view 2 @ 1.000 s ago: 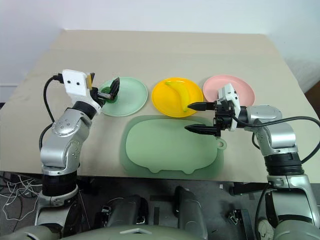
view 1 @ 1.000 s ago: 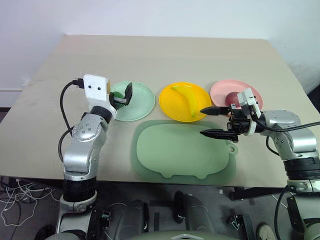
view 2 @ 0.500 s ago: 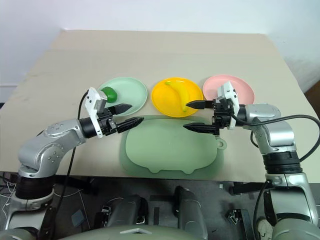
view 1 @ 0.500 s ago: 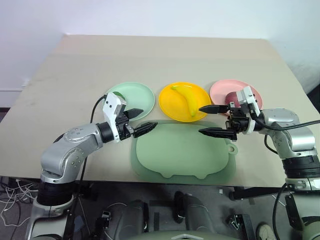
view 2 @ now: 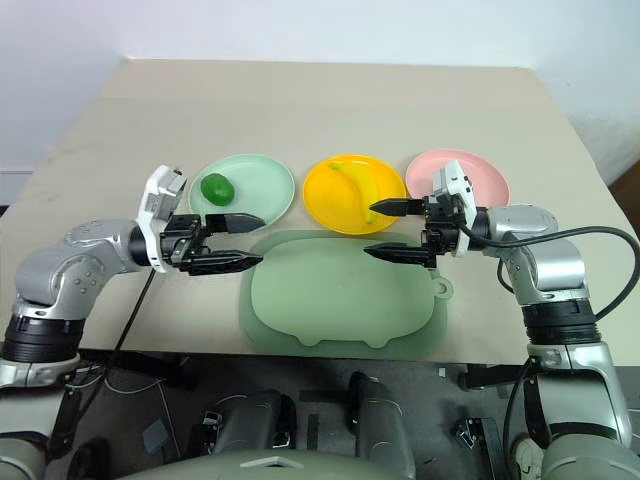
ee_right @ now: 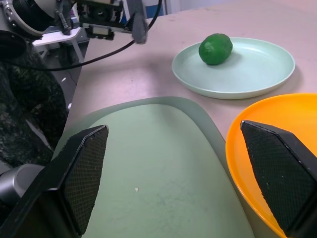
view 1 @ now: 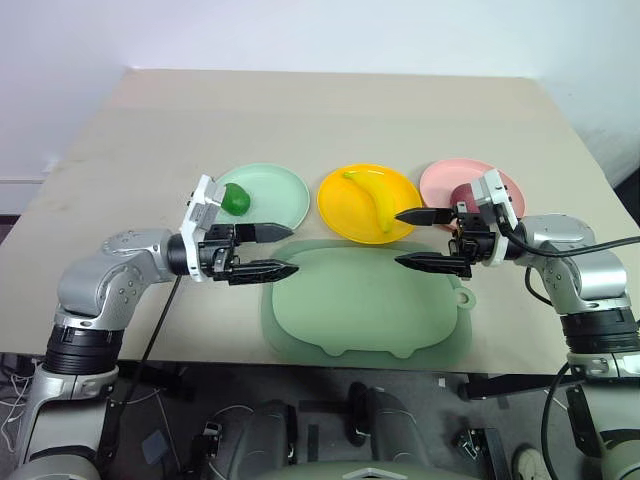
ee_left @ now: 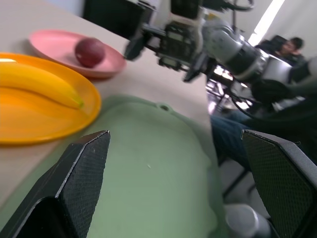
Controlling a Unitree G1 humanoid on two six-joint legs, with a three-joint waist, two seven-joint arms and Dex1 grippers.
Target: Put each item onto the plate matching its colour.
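- Green oval [view 2: 217, 187] lies on mint plate [view 2: 262, 190], at the plate's 9 o'clock.
- Banana [view 2: 360, 184] on yellow plate [view 2: 322, 205].
- Red fruit [ee_left: 90, 52] on pink plate [view 2: 482, 176].
- Left gripper [view 2: 245, 241]: fingers apart, empty, at tray's [view 2: 340, 305] 10 o'clock.
- Right gripper [view 2: 378, 231]: fingers apart, empty, at tray's 1 o'clock.

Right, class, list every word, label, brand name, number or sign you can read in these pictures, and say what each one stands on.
None: no readable text shows.
The mint green plate, yellow plate and pink plate are plain.
The green oval, banana and red fruit carry no marks.
The sage-green tray and table are unmarked.
The left gripper and right gripper show no legible label.
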